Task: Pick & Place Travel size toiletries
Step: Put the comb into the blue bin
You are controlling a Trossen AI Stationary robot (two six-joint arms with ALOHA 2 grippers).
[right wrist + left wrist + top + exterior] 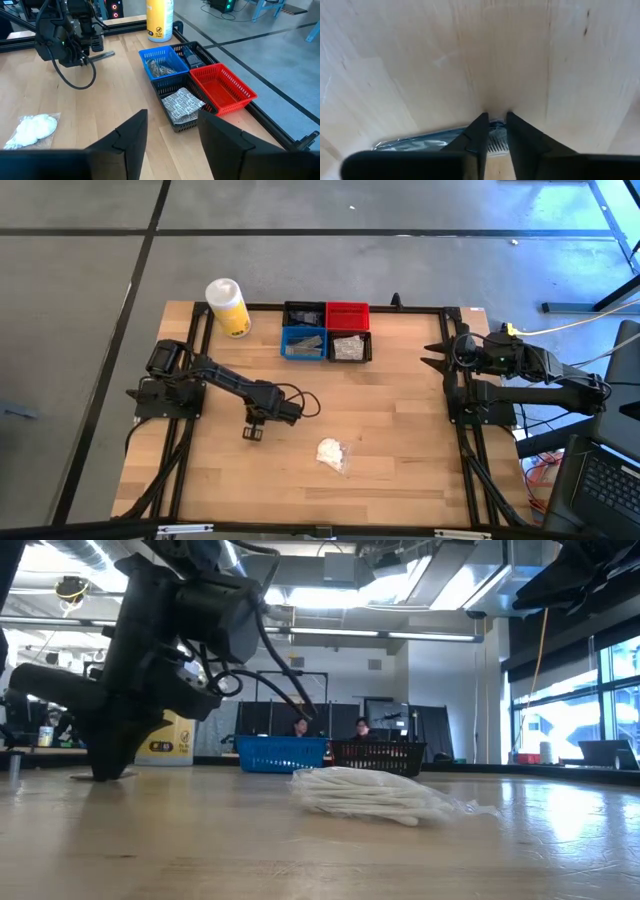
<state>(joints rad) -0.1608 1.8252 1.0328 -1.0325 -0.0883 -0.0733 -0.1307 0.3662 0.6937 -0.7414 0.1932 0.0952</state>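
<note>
We see packets already in the bins (326, 330) at upper centre; our left gripper (494, 129) has its jaws nearly together around a packet (427, 140) on the table (400, 420), the white wad (330, 452) lies lower centre, and our right gripper (170, 135) waits, jaws apart.

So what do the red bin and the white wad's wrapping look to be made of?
Red bin: apparently rigid plastic, moulded into an open lattice, slightly glossy. White wad: soft fibrous strands, maybe cotton, in thin clear film that crinkles and catches glare at its end.
</note>
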